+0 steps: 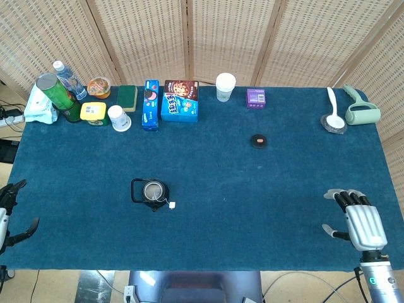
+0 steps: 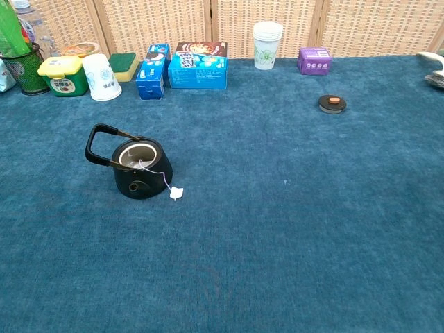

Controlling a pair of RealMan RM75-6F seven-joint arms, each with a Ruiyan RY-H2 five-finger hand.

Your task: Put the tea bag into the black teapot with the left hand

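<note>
The black teapot (image 1: 151,192) (image 2: 137,166) stands lidless on the blue cloth, left of the middle, its handle to the left. A thin string runs out of its mouth to a small white tag (image 1: 172,204) (image 2: 176,193) lying on the cloth just to its right; the tea bag itself is not visible inside. My left hand (image 1: 5,216) shows only at the far left edge of the head view, over the table's edge, fingers apart and holding nothing. My right hand (image 1: 358,222) hovers at the front right corner, fingers spread, empty. Neither hand appears in the chest view.
The teapot's round lid (image 1: 258,140) (image 2: 332,103) lies right of centre. Along the back edge stand a paper cup (image 1: 225,86), a purple box (image 1: 255,97), blue snack boxes (image 1: 180,100), a white cup (image 1: 118,117), a yellow tub (image 1: 93,113) and bottles (image 1: 58,95). A brush (image 1: 333,112) lies at the far right.
</note>
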